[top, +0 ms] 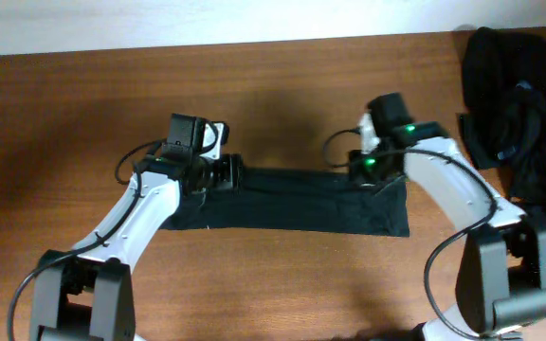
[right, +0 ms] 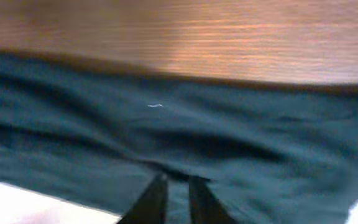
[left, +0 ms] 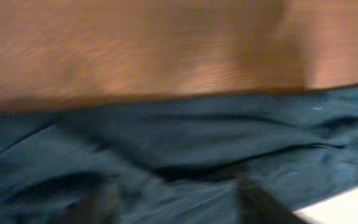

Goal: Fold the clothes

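Observation:
A dark teal garment (top: pixel 292 201) lies as a long flat strip across the middle of the wooden table (top: pixel 254 85). My left gripper (top: pixel 230 173) is at its upper left end. In the left wrist view its blurred fingers (left: pixel 176 202) stand wide apart over the wrinkled cloth (left: pixel 185 137), so it is open. My right gripper (top: pixel 360 170) is at the strip's upper right end. In the right wrist view its fingers (right: pixel 178 185) are almost together, held above the cloth (right: pixel 166 124) with nothing between them.
A heap of black clothes (top: pixel 519 104) lies at the table's far right edge, next to the right arm. Bare wood shows behind and in front of the strip.

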Controlling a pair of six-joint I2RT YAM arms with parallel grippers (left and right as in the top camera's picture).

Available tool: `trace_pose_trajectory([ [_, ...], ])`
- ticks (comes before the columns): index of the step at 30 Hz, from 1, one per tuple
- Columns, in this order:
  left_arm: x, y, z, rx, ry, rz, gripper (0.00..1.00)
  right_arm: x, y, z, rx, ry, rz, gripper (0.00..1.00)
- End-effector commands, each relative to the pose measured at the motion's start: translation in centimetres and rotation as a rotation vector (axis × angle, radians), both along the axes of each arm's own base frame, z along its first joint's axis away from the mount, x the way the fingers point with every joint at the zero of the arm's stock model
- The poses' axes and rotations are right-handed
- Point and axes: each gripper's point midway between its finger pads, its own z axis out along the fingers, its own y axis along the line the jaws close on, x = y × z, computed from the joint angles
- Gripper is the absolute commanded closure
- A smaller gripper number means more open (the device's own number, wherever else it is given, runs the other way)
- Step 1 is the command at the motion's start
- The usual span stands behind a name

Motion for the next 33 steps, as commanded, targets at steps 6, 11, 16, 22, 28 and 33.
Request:
trace_pose_trajectory([
  [6, -1.2, -5.3, 1.3, 0.090, -0.113, -0.098, 0.83, -1.4, -2.8, -3.5, -0.029, 0.084, -0.035, 0.88],
  [11, -1.6, -6.1, 0.9, 0.215, -0.169, -0.088, 0.89, -2.1, -2.8, -5.4, -0.032, 0.113, -0.034, 0.89],
  [16, -1.3, -5.6, -0.2, 0.321, -0.196, -0.061, 0.89, -2.9, -2.9, -6.7, -0.035, 0.147, -0.033, 0.90],
  [22, -0.1, -5.1, -2.5, 0.378, -0.200, -0.030, 0.95, -3.1, -2.9, -6.8, -0.035, 0.154, -0.033, 0.90],
  [28, -0.2, -5.1, -5.6, 0.408, -0.154, -0.042, 0.95, -3.3, -2.9, -6.8, -0.036, 0.159, -0.033, 0.90],
  [33, -1.0, -4.6, -6.8, 0.437, -0.109, -0.054, 0.94, -3.3, -2.9, -6.8, -0.036, 0.162, -0.033, 0.90],
])
